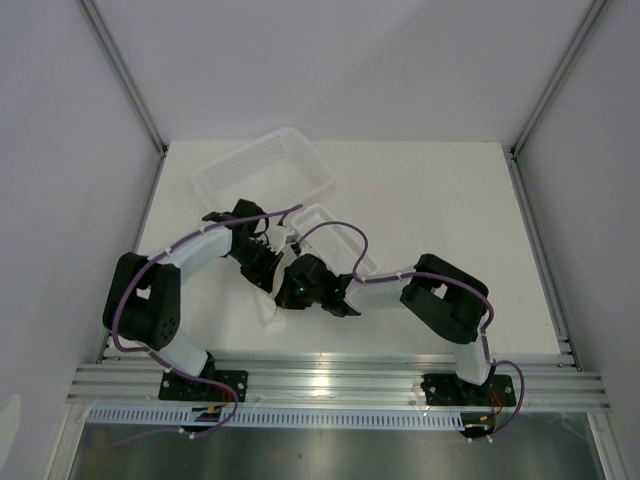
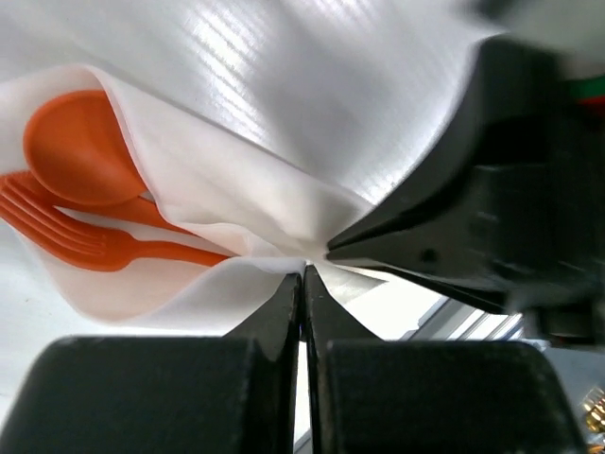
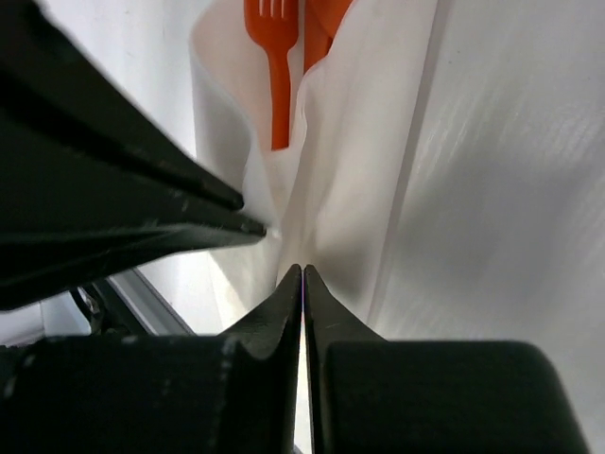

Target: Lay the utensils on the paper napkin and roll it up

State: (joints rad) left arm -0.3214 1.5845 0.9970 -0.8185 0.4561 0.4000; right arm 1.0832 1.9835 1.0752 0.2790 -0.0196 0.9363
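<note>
We hold paper napkin [image 2: 227, 199] clenched in left gripper [image 2: 302, 272] only | utensils [image 2: 80, 151] upper left, loosely covered | risk: uneven pull tears sheet, spilling them

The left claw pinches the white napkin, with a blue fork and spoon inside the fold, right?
Almost. The fork and spoon are orange, not blue; the left wrist view shows it. The left gripper does pinch the napkin.
</note>
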